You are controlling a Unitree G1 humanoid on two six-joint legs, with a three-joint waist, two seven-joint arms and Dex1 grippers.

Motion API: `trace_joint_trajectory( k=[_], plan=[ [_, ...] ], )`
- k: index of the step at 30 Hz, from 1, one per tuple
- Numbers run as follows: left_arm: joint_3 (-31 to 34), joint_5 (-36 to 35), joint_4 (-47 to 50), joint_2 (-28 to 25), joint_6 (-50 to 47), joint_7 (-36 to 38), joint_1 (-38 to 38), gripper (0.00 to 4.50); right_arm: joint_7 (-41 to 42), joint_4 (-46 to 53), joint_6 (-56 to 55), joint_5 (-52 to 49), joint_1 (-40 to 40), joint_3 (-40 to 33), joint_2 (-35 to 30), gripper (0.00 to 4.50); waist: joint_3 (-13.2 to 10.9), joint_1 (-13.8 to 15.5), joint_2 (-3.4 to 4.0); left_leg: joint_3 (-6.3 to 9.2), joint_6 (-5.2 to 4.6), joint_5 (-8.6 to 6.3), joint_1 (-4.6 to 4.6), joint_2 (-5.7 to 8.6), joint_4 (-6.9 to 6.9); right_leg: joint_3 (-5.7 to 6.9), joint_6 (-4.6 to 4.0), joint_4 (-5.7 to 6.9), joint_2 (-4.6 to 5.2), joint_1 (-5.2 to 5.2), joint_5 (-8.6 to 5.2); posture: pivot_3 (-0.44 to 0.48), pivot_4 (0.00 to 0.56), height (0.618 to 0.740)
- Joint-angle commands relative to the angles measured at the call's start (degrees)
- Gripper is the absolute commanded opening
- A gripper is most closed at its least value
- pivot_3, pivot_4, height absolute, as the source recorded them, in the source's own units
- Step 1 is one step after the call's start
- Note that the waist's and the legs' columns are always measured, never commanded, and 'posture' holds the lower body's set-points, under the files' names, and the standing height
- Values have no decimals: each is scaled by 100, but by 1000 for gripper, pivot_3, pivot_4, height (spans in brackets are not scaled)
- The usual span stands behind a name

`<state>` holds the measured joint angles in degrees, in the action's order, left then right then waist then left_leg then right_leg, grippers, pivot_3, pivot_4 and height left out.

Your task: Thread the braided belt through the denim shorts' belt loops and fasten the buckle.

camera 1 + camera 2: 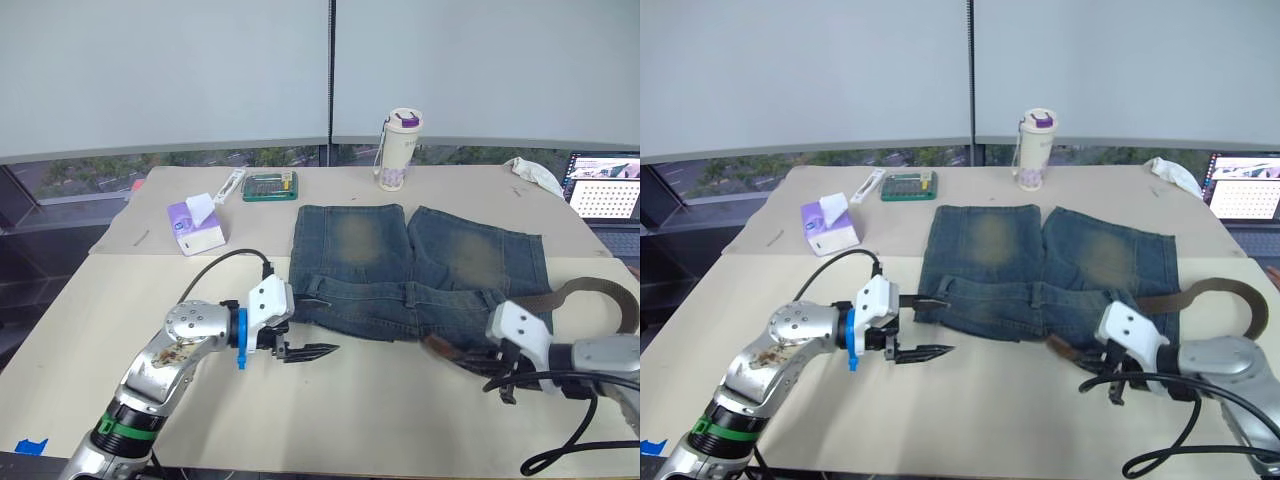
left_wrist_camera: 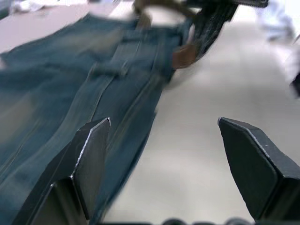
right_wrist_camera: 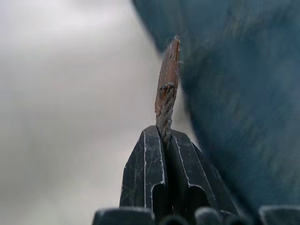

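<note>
The denim shorts point(image 1: 415, 265) lie flat mid-table with the waistband toward me. A belt loop point(image 1: 411, 294) sits on the waistband's middle. My right gripper point(image 1: 462, 353) is shut on the brown tip of the braided belt point(image 1: 437, 346), just in front of the waistband's right part. From there the belt point(image 1: 575, 288) curves off over the right leg toward the table's right edge. In the right wrist view the belt tip point(image 3: 168, 79) sticks up from the shut fingers point(image 3: 145, 168). My left gripper point(image 1: 333, 325) is open at the waistband's left corner. The buckle is out of view.
A purple tissue pack point(image 1: 195, 225), a green box point(image 1: 270, 185) and a white lidded bottle point(image 1: 400, 135) stand behind the shorts. A laptop point(image 1: 605, 190) and a white cloth point(image 1: 535, 172) are at the back right. Black cables point(image 1: 560, 440) trail by my right arm.
</note>
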<state>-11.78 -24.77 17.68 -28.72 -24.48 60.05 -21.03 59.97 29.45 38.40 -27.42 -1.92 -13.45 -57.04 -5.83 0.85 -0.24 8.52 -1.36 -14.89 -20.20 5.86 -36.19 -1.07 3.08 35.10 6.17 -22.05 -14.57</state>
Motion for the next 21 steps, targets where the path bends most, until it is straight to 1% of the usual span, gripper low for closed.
trace_joint_trajectory(
  k=[1, 5, 9, 12, 14, 15, 16, 19, 21],
  plan=[
    [-107, -486, -159, 375, -367, 95, -294, 3894, -45, 394, 107, -511, 242, -74, 181, 33, -3, -6, -7, 0, 0, 0, 0, -1, -1, 1, 0, 0, -1, 1, 0, 0, 150, 740],
    [-102, -819, -485, 950, -632, -11, -545, 3894, -130, 605, -31, -562, 374, 185, 332, 33, -4, 4, -8, 0, -1, 0, -1, 3, -10, 3, 0, 0, 0, 2, 0, 0, 150, 740],
    [-133, -931, -598, 1201, -763, 1, -574, 3894, -221, 646, -7, -599, 528, 329, 434, 33, -7, -7, -13, 0, 0, 0, -1, 1, -12, 2, 1, 2, 0, 1, 0, 0, 150, 740],
    [-220, -884, -713, 1318, -762, -29, -562, 3150, -326, 670, -52, -552, 567, 445, 500, 0, -6, -6, -12, 0, 2, 1, 0, 0, -12, 1, 0, 2, -1, 1, 0, 0, 150, 740],
    [-296, -787, -812, 1382, -672, -33, -556, 2433, -391, 722, -44, -604, 575, 466, 555, 0, -6, -4, -13, 0, 2, 1, -1, 1, -13, 1, 0, 2, -1, 1, 0, 0, 150, 740],
    [-329, -757, -827, 1402, -652, -39, -550, 2157, -414, 747, -39, -619, 583, 465, 565, 0, -6, 1, -12, 0, 2, 1, -1, 1, -13, 1, 0, 2, -1, 2, 0, 0, 150, 740],
    [-378, -711, -835, 1401, -623, -35, -543, 1755, -435, 767, -39, -630, 591, 460, 569, 0, -5, 1, -11, 0, 2, 1, -2, 2, -13, 0, 0, 2, 0, 1, 0, 0, 150, 740],
    [-464, -618, -865, 1398, -560, 1, -514, 839, -491, 821, -13, -690, 631, 444, 574, 0, -5, 2, -11, 0, 2, 1, -2, 3, -14, -1, 0, 1, 0, 1, 0, 0, 150, 740],
    [-491, -595, -877, 1399, -539, 19, -508, 108, -515, 839, -4, -717, 642, 433, 576, 0, -6, 3, -11, 0, 2, 1, -2, 2, -14, -1, 0, 1, 0, 1, 0, 0, 150, 740]
  ],
)
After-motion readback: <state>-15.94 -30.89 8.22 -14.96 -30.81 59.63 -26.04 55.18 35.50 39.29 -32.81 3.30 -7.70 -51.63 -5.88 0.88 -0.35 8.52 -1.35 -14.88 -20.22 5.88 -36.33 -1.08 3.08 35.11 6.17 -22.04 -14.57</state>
